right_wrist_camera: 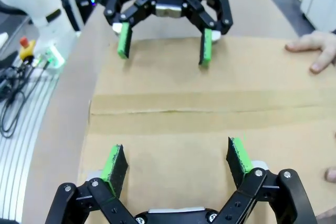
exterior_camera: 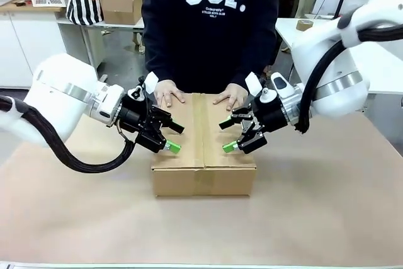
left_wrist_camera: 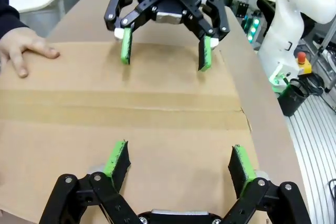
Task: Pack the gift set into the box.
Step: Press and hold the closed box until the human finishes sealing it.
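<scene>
My left gripper (exterior_camera: 174, 137) stands wide open, with nothing between its green pads (left_wrist_camera: 116, 158). My right gripper (exterior_camera: 227, 135) is spread just as wide and is also empty. They face each other across the top of the box (exterior_camera: 204, 174), each over its own side's flap. I cannot tell whether the pads touch the cardboard; they look just above it. The flaps lie shut along a middle seam (exterior_camera: 203, 130), hiding whatever is inside. A person's hands (exterior_camera: 169, 94) rest flat on the far edge. The box sits mid-table (exterior_camera: 315, 212).

Box (exterior_camera: 201, 181) under 2 end effectors (exterior_camera: 175, 137) (exterior_camera: 227, 135) (hands (exterior_camera: 169, 96) (exterior_camera: 230, 97) likely atop).
</scene>
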`<state>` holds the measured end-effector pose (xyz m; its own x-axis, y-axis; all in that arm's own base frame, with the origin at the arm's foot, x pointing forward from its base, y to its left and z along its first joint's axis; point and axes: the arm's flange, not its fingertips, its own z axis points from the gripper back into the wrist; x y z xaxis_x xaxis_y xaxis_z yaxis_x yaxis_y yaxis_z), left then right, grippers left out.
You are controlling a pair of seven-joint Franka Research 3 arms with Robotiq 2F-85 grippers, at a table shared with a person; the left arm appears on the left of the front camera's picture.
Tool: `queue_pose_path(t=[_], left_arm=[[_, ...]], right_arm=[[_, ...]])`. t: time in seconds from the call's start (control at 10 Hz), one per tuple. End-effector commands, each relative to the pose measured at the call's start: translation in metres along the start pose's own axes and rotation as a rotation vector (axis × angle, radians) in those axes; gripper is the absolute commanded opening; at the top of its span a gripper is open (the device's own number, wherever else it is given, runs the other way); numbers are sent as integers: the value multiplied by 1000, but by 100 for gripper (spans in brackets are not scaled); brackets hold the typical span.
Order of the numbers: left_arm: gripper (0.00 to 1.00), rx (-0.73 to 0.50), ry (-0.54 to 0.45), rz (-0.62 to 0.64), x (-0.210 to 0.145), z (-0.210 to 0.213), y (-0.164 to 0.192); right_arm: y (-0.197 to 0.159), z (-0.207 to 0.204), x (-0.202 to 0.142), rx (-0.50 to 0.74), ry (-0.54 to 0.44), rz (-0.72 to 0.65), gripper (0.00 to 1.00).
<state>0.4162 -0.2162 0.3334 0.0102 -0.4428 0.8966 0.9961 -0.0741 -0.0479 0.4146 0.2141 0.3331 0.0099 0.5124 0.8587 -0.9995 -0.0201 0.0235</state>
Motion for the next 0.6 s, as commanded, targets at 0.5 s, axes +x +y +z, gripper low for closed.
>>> queue_pose_path(t=[0.5], left_arm=[[100, -11, 3, -35, 2, -5, -2]], right_arm=[[-7, -5, -13, 17, -14, -36, 100]])
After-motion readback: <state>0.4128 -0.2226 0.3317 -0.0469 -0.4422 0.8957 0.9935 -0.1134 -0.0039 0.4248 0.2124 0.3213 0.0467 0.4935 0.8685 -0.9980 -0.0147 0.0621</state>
